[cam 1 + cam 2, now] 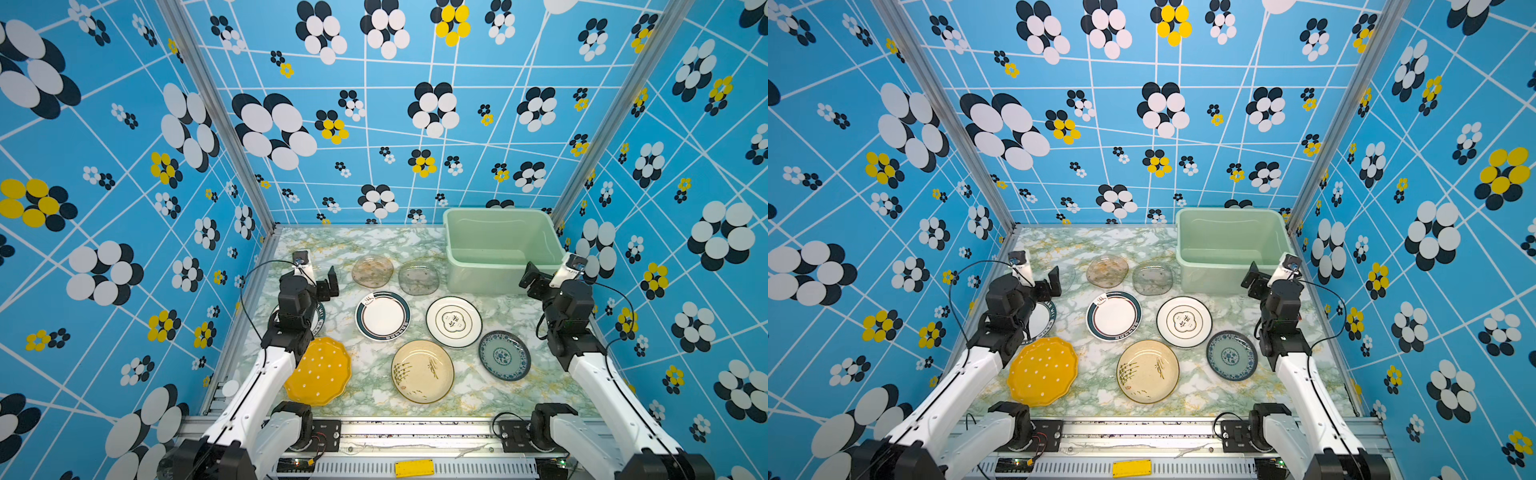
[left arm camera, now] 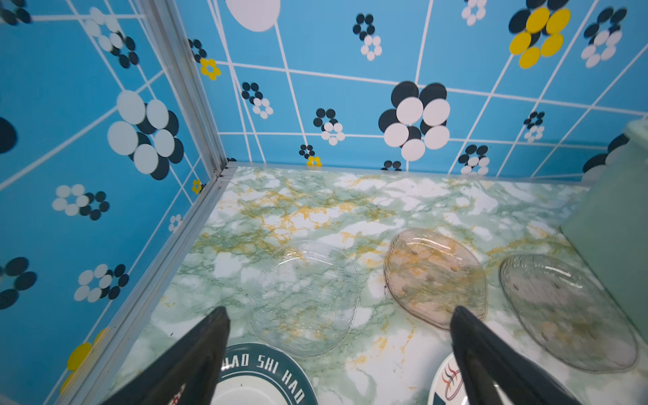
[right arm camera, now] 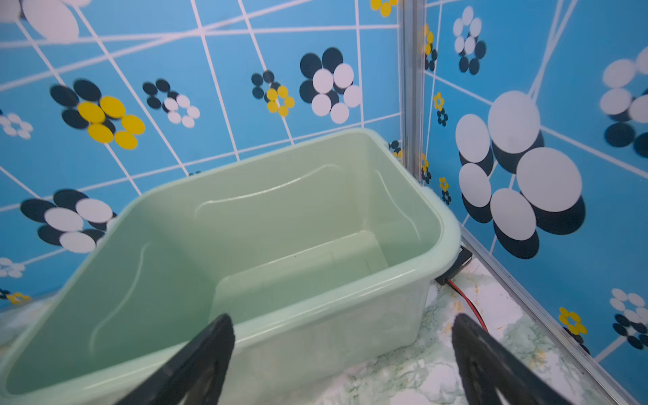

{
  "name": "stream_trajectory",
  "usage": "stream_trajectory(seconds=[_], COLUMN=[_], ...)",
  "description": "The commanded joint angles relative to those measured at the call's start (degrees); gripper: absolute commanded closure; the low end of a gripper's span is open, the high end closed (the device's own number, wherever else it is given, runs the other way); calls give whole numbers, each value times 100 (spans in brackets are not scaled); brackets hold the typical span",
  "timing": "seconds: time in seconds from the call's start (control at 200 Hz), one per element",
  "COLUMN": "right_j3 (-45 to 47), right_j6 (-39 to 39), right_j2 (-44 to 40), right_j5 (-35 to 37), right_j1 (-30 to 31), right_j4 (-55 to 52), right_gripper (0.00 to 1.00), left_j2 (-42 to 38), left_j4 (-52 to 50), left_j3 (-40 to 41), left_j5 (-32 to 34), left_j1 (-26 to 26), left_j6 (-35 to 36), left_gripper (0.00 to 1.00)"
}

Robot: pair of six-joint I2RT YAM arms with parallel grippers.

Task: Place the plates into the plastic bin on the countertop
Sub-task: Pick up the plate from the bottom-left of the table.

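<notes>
Several plates lie on the marbled countertop (image 1: pixel 365 245): yellow dotted (image 1: pixel 318 371), cream brush-marked (image 1: pixel 422 371), blue-white patterned (image 1: pixel 504 355), two white dark-rimmed (image 1: pixel 382 316) (image 1: pixel 454 322), amber glass (image 1: pixel 372 271) and grey glass (image 1: pixel 419 279). Another dark-rimmed plate (image 2: pixel 266 364) sits partly under my left arm, with a clear glass plate (image 2: pixel 305 298) just beyond it. The mint plastic bin (image 1: pixel 498 249) stands empty at the back right. My left gripper (image 2: pixel 339 311) hangs open above the counter, holding nothing. My right gripper (image 3: pixel 343 317) is open before the bin's near wall (image 3: pixel 263 210).
Blue flower-patterned walls (image 1: pixel 124 208) close in the left, back and right sides. A small black box with a red wire (image 3: pixel 459 263) lies beside the bin near the right wall. An aluminium rail (image 1: pixel 415 428) runs along the front edge.
</notes>
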State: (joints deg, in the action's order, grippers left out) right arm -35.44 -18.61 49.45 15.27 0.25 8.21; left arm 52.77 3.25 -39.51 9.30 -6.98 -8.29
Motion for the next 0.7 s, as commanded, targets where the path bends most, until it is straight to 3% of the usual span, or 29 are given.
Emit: stream_trajectory(seconds=[0.0, 0.145, 0.37, 0.495, 0.695], right_j3=[-469, -691, -2226, -2514, -3058], right_j6=[-1791, -1810, -1992, -2234, -2347], right_j2=[-652, -1357, -316, 72, 1562], right_j5=[233, -1019, -3162, -2856, -2205], right_j1=[18, 19, 334, 1882, 4641], right_j4=[-2221, -2442, -4080, -4159, -3724], right_gripper=[1, 1, 2, 2, 3], left_j2=[-457, -845, -438, -84, -460], left_j4=[-2858, -3947, -6772, -8006, -8235], left_j3=[-624, -1113, -2222, -2354, -1869], left_j5=[194, -1424, -1409, -1372, -1134], left_j1=[240, 987, 1024, 1015, 1035], left_j6=[-1381, -2071, -2924, -2892, -3134], left_gripper=[1, 1, 2, 1, 1])
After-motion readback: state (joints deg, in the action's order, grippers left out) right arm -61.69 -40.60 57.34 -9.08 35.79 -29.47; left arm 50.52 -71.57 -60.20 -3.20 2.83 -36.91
